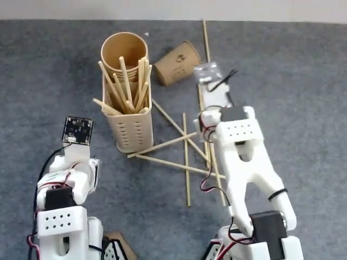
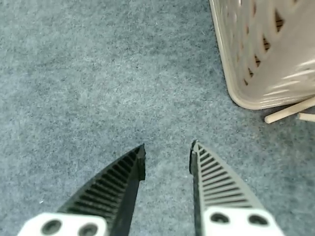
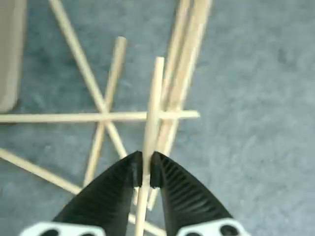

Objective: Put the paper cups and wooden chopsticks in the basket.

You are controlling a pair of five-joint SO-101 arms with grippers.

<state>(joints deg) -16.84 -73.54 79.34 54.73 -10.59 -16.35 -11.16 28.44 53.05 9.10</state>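
Observation:
A beige slotted basket (image 1: 133, 130) stands on the grey carpet, holding stacked paper cups (image 1: 124, 51) and several wooden chopsticks (image 1: 130, 86). Another paper cup (image 1: 178, 63) lies on its side just right of the basket. Several loose chopsticks (image 1: 186, 157) lie crossed on the carpet between the basket and the right arm (image 1: 238, 141). My right gripper (image 3: 146, 169) is shut on one chopstick (image 3: 155, 93) above that pile. My left gripper (image 2: 167, 157) is open over bare carpet, with the basket's corner (image 2: 266, 59) close beside it and nothing between its fingers.
The right arm's wrist camera board, with its black cord, is near the fallen cup. One long chopstick (image 1: 206, 35) runs toward the far edge. The left arm (image 1: 70, 173) stands left of the basket. Two chopstick ends (image 2: 290, 112) poke out by the basket's base.

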